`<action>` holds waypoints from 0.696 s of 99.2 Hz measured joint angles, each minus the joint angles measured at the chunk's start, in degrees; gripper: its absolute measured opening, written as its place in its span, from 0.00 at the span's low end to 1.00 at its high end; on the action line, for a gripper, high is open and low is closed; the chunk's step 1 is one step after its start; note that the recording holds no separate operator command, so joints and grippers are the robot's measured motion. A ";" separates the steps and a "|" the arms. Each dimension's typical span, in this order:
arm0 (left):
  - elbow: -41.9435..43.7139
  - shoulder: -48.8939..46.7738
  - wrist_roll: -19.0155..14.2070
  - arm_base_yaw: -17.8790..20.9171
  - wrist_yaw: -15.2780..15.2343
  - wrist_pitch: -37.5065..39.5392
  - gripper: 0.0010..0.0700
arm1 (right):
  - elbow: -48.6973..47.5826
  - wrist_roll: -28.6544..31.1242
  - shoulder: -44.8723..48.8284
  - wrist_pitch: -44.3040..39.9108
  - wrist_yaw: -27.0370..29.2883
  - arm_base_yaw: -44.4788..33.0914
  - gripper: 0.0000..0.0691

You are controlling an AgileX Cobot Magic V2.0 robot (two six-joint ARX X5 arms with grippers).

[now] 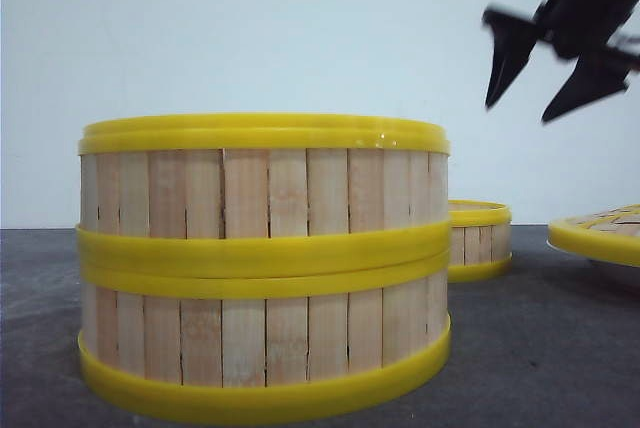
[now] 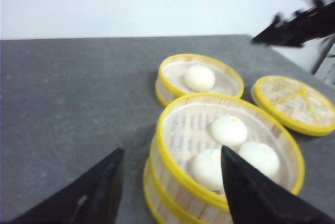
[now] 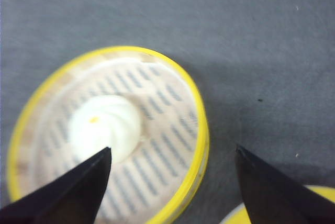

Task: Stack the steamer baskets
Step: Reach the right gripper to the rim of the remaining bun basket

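1. Yellow rims everywhere. Two steamer baskets are already stacked: the top basket (image 1: 265,183) sits square on the bottom basket (image 1: 265,348), their rims touching, on the grey table (image 1: 540,348).
2. Using that stack as the landmark: the third basket (image 2: 200,80) sits on the table just beyond it, apart from it, not stacked.
3. Off to the right of the stack is the woven lid (image 2: 296,102), flat, yellow-rimmed, near the third basket but not touching it.
4. Top basket has three white buns (image 2: 229,130) inside. The third basket holds one bun (image 3: 104,126) with a little yellow dot on it.
5. Left gripper (image 2: 170,192) hangs right over the near edge of the stack, jaws spread wide, nothing between them. One finger lines up outside the stack's wall, the other over the inside.
6. Right gripper (image 3: 172,182) is up in the air above the third basket, jaws also wide apart and holding nothing. From the front it's high and to the right of the stack (image 1: 548,73).
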 joint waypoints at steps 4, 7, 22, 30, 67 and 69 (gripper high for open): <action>0.00 -0.11 -0.61 -0.04 0.09 -0.15 0.49 | 1.22 0.00 2.29 -0.02 0.61 0.15 0.66; 0.00 -0.11 -0.94 -0.04 0.22 -0.35 0.49 | 2.05 0.00 3.96 -0.02 1.22 0.44 0.65; 0.00 -0.11 -1.99 -0.04 1.79 -1.36 0.49 | 5.20 0.00 9.92 0.00 4.46 1.75 0.57; 0.00 -0.11 -2.47 -0.04 1.86 -1.38 0.49 | 5.79 0.00 11.72 0.33 7.02 2.43 0.52; 0.00 -0.11 -3.34 -0.04 2.16 -2.14 0.49 | 6.03 0.07 17.59 1.18 10.60 3.10 0.34; 0.00 -0.11 -3.34 -0.04 2.16 -2.23 0.49 | 6.03 0.17 17.88 1.22 10.67 3.10 0.33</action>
